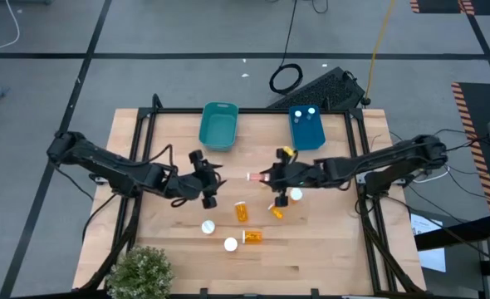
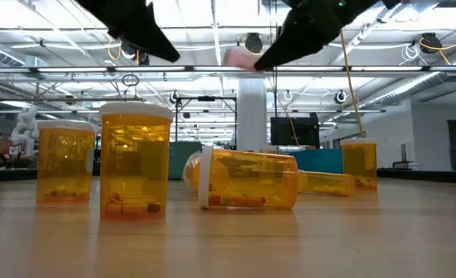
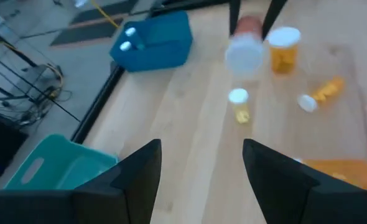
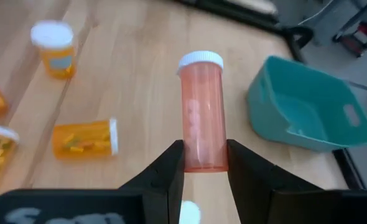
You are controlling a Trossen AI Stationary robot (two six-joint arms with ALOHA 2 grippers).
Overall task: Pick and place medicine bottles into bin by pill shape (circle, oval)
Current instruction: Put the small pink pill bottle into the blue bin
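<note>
gripping unlabelled pink bottle (image 4: 203, 115), right gripper (image 4: 204, 163)

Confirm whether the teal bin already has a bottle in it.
No: in the high view the teal bin shows only its bare floor, while the right gripper holds a pink bottle.

In the low view both arms are cut off by the top edge. The pink bottle (image 2: 239, 59) there is a blur, half hidden behind the right arm. In the left wrist view the same bottle (image 3: 246, 46) is blurred, its pills unreadable. An orange bottle (image 3: 342, 171) runs off that picture's edge.
</note>
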